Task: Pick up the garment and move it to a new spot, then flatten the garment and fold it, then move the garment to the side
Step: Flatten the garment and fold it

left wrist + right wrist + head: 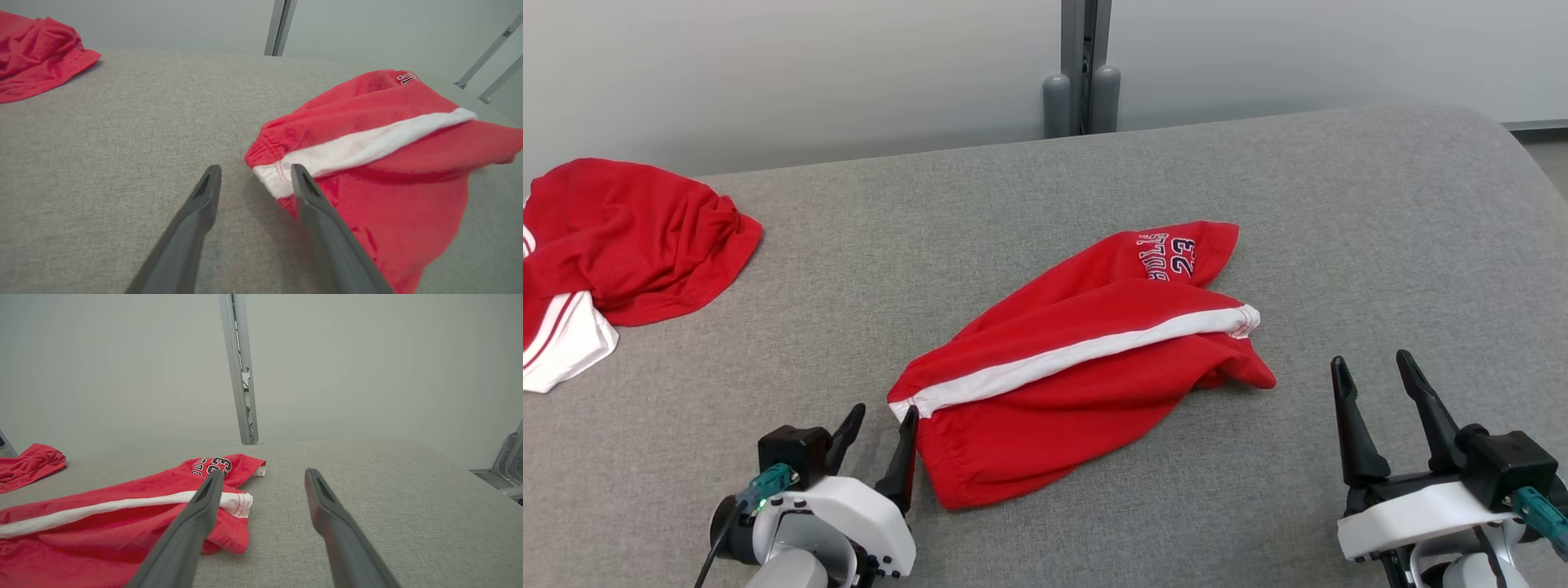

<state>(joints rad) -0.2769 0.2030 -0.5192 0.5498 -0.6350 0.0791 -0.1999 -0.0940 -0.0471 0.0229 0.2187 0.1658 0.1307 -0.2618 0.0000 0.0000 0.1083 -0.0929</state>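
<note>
Reaching in from the lower left of the head view, the left gripper (884, 410) sat low over the grey fabric-covered desk (1339, 204), forearm short in frame, fingers pointing away from the robot. The fingers stood apart with bare desk between them and nothing held. Its right-hand finger (318, 212) met the near corner of the garment (1078, 384); touching or just over the cloth, could not settle which. In the left wrist view the gathered waistband (265, 145) lay just beside that fingertip.

The right gripper (1370, 358) came up from the lower right, fingers leaning slightly left. It was spread wide and empty, over bare desk, near the garment's right edge but apart from it.

The garment, red shorts, lay loosely rumpled at mid-desk. Its long axis ran on a diagonal, from near-left to far-right. The waistband end pointed toward the left gripper; the leg-hem end, with the printed "23" (1180, 255), pointed away and to the right. A white stripe (1078, 355) ran along that same axis.

A second red-and-white garment (629, 237) lay bunched at the desk's far left, well apart.
</note>
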